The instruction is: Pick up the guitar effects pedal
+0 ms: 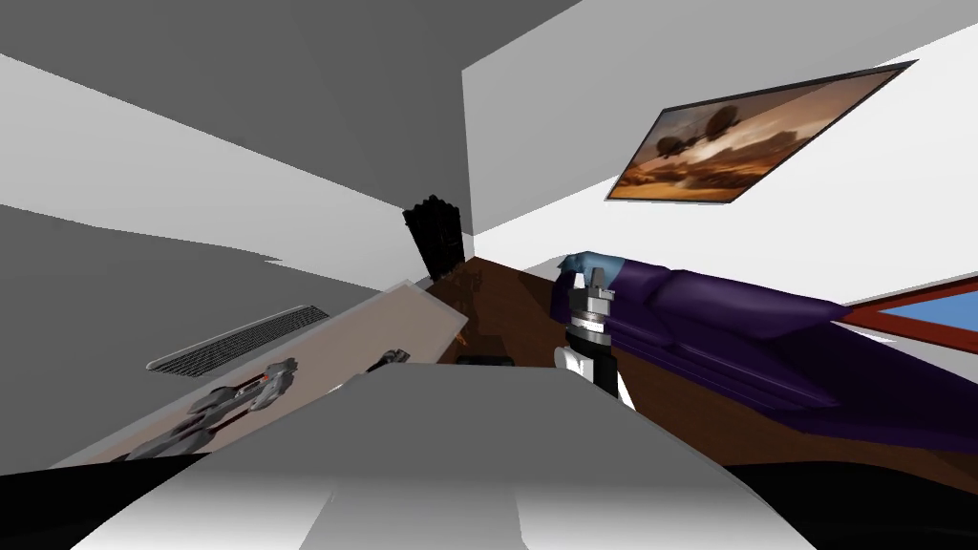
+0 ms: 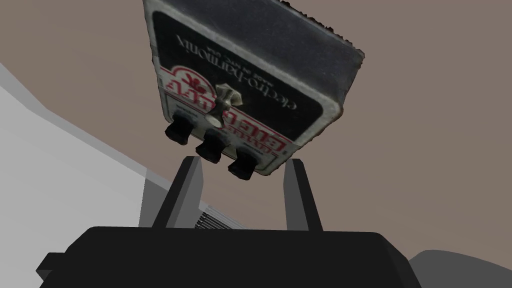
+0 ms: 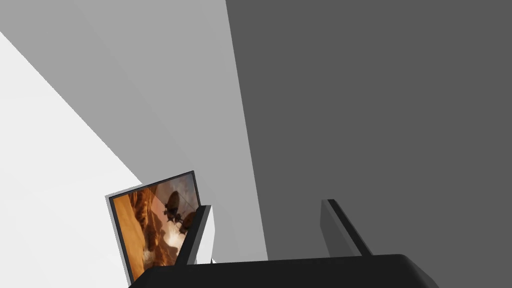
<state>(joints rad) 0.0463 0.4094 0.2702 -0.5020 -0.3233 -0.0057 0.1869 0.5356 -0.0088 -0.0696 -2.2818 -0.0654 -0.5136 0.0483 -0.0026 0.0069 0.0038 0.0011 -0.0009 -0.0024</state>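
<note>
Sofa (image 1: 745, 325), purple and long, lay along the white wall on my right, with a blue cushion (image 1: 594, 263) at its far end. On my left stretched the taupe surface (image 1: 382, 325), and my left arm (image 1: 229, 401) reached out over it. The guitar effects pedal (image 2: 240, 75) lay flat on that surface, a grey-edged box with a black face, white "electro-harmonix" lettering and a red logo. The left gripper (image 2: 243, 162) pointed at the pedal's knob end, its fingers apart with nothing between them and their tips just short of the casing. The right gripper (image 3: 267, 205) was raised in front of the sofa, its fingers likewise spread and empty. A silver footswitch (image 2: 222, 102) stood at the pedal's middle, beside three black knobs (image 2: 210, 147).
</note>
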